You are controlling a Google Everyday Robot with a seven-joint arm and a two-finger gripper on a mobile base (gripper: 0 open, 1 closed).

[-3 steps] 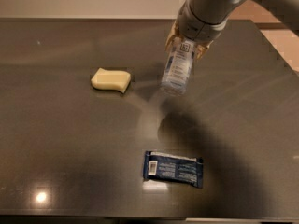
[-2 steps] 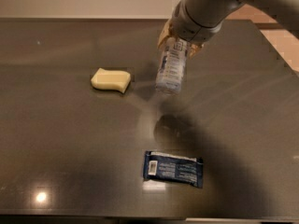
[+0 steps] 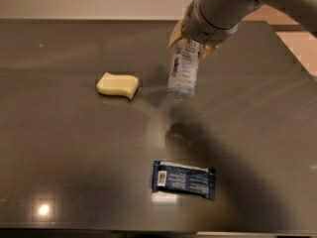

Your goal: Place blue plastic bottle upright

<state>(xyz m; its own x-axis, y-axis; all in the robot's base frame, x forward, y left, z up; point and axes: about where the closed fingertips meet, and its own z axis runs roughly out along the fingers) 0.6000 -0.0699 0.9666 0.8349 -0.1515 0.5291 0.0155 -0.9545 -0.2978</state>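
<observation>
The yellow sponge [image 3: 117,85] lies unmoved on the dark table [image 3: 59,148]. Right of it, the gripper [image 3: 191,42] clamps the top of the blue plastic bottle [image 3: 183,73], which hangs closer to vertical and slightly further left than a moment ago. The dark-blue snack wrapper [image 3: 184,179] stays flat near the front edge.

The gripper [image 3: 192,39], up near the top edge above the surface [image 3: 59,148], grips the upper end of the bottle [image 3: 183,74] and hides its cap. The arm [image 3: 225,6] is cut off by the top and right edges. The bottle's label is blurred, and the print on the wrapper [image 3: 184,179] is too small to read.
</observation>
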